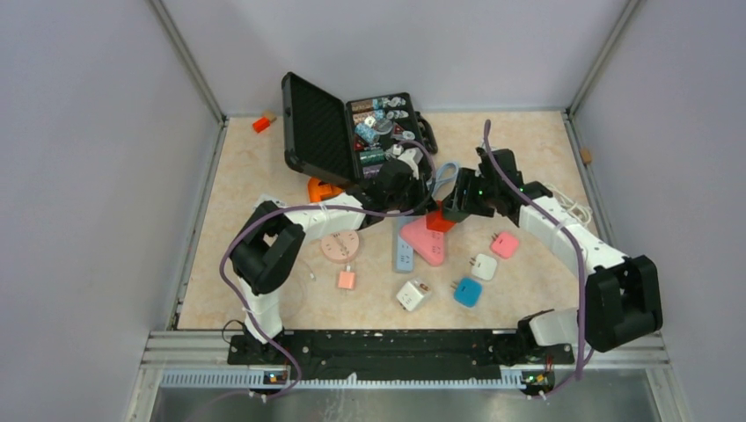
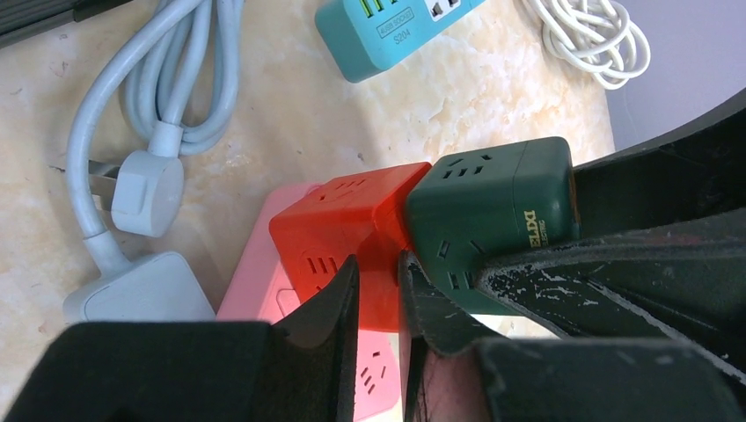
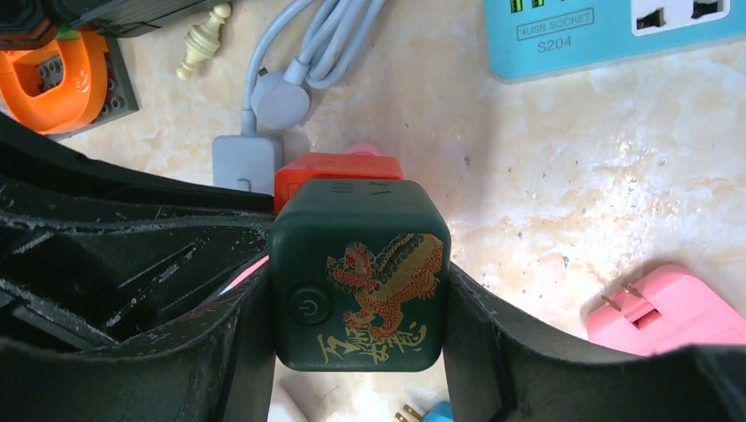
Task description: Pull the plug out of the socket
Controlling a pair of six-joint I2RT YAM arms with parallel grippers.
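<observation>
Right gripper [image 3: 356, 299] clamps the green power cube [image 3: 359, 264] between its jaws; left gripper [image 2: 378, 294] is nearly shut against the red power cube [image 2: 343, 220]. The cubes touch, apparently unseparated, so the pull remains.

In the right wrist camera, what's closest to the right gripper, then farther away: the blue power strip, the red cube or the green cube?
1. The green cube: squeezed in the right gripper.
2. The red cube: just behind the green one.
3. The blue power strip: far off, top right.
</observation>
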